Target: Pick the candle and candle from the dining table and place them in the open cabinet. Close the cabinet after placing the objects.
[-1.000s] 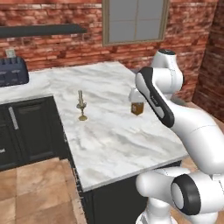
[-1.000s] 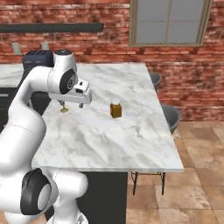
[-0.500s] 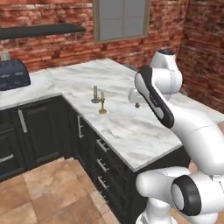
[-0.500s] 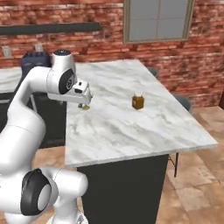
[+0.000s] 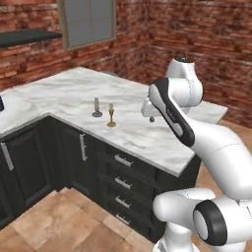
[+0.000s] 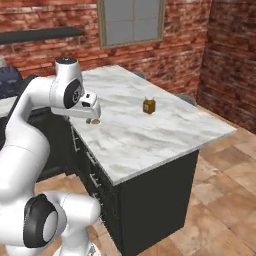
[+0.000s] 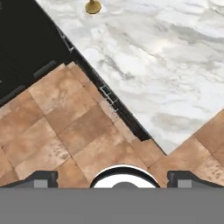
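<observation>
1. While both candles stand untouched on the table (image 5: 69, 96), the step in hand looks like the approach to the first pick; nothing has yet gone toward the cabinet.
2. The brass candle (image 5: 111, 115) stands upright near the table's front edge above the drawers, and the grey candle (image 5: 97, 108) stands just beside it, a little further in; the two are close but apart.
3. In the hand view the brass candle's round foot (image 7: 93, 6) sits at the very top edge on the marble, so the hand looks down past the table edge at the floor (image 7: 65, 127) and not at the candles.
4. The gripper (image 7: 112, 179) stands about as wide open as it goes, its two tips far apart, with nothing between them.
5. From the left base camera the hand hangs over the marble to the right of the candles, well apart from both and above them.
6. From the right base camera the brass foot (image 6: 94, 121) peeps out just below the hand, and the carton (image 6: 148, 105) stands further out on the table, well apart from the candles; it is no part of the job.
7. The next move, as I judge it, calls for bringing the hand over the brass candle, the nearer one, and lowering the open fingers astride its stem.
8. The risk is the neighbour: the grey candle is close enough that a finger coming down could knock it over.
</observation>
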Available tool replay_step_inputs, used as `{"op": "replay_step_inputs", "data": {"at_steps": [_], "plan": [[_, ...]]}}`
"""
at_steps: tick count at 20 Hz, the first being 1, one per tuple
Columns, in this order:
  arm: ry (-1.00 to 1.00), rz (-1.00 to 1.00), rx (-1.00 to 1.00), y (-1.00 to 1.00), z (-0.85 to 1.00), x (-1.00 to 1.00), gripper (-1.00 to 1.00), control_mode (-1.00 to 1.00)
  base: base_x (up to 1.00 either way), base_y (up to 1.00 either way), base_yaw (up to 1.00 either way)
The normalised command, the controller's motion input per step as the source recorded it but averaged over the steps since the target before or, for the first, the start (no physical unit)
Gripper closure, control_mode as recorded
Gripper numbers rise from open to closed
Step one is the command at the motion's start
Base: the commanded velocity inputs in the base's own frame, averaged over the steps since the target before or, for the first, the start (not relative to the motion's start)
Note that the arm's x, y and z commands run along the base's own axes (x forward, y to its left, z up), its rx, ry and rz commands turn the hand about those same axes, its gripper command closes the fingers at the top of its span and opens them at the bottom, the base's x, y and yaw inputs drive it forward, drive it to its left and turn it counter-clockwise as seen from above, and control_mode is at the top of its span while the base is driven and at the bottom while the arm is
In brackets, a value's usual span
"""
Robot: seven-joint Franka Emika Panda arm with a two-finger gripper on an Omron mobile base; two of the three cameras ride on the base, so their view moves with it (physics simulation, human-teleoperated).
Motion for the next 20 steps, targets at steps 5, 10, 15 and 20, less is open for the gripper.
{"op": "replay_step_inputs", "data": {"at_steps": [5, 10, 15, 20], "plan": [[0.0, 0.0, 0.0, 0.0, 0.0, 0.0, -1.0, 1.0, 0.0, 0.91, -0.67], [0.0, 0.0, 0.0, 0.0, 0.0, 0.0, -1.0, 1.0, 0.0, 0.79, -0.72], [0.0, 0.0, 0.0, 0.0, 0.0, 0.0, -1.0, 1.0, 0.0, 0.74, -0.73], [0.0, 0.0, 0.0, 0.0, 0.0, 0.0, -1.0, 1.0, 0.04, 0.86, -0.68]]}}
